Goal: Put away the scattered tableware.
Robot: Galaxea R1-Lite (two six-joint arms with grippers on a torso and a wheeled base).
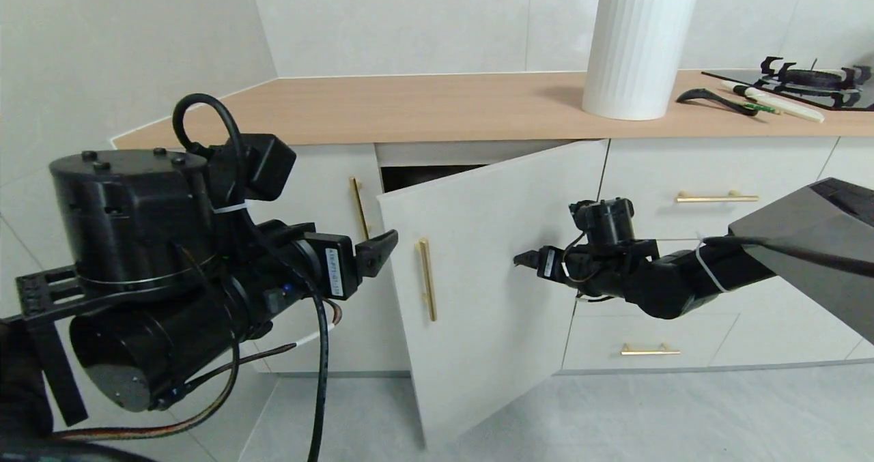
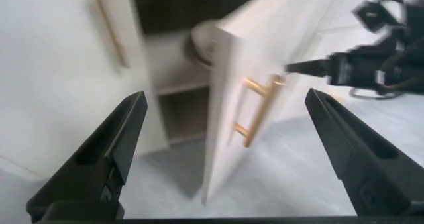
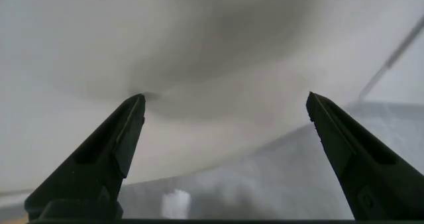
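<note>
Below the counter (image 1: pixel 410 107), 1 cupboard door (image 1: pixel 478 278) stands partly open, swung out toward the robot, and a dark gap shows above its top edge. The left gripper (image 1: pixel 379 249) hangs just beside the free edge of this door, on the side of the gold handle (image 1: pixel 427 279). Its 2 fingers are spread wide and hold nothing. The left wrist view looks past the door into the cupboard, where a shelf is seen; something round lies there, but it is too blurred to name. The right gripper (image 1: pixel 526 259) is close in front of the door's face, on the hinge side, also spread wide and empty; it cannot be told if it touches the panel.

The tableware is well apart from both arms, far to the right on the counter: a black spoon (image 1: pixel 713 99) and a white-handled utensil (image 1: pixel 778 104) lie side by side between a tall white ribbed container (image 1: pixel 638 51) and the stove (image 1: pixel 812 80).

The step in hand seems to be the closing of the cupboard. The next move probably calls for the door to be brought fully shut
</note>
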